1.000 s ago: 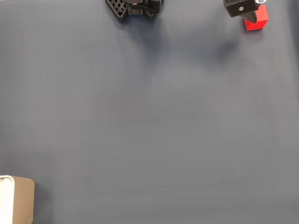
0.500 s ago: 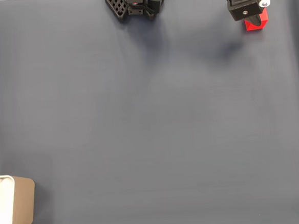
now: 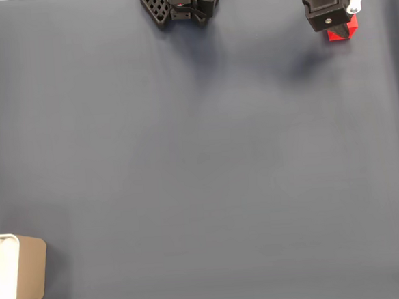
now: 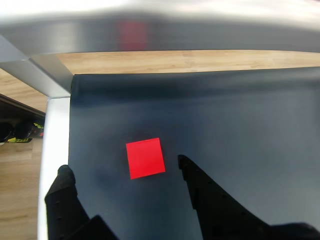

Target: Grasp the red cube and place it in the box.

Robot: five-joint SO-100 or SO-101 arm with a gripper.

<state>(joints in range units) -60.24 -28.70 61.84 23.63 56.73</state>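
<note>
Spread apart, the jaws of the black two-finger gripper [image 4: 122, 170] frame the small bright red matte cube [image 4: 145, 158] in the wrist view: one dark fingertip [image 4: 64, 176] lies to the cube's left and the other, a longer toothed finger, to its right, with a strip of mat showing between each finger and the cube, so neither touches it. The cube rests flat on the dark slate-blue mat [image 4: 240, 120], near the mat's left edge as the wrist view shows it; beyond that edge run a pale grey table rim and a wooden floor. In the fixed view the gripper [image 3: 340, 30] hangs over the cube [image 3: 342, 31] at the mat's upper right corner, its black housing covering most of the cube so that only the lower red part shows; a soft shadow falls on the mat [image 3: 200, 163] just left of the cube. A second, idle arm's black perforated gripper is at the top edge, well left of the cube. The tan rectangular box with rounded corners and white interior [image 3: 26, 271] sits at the lower left corner of the mat, far from the cube.
</note>
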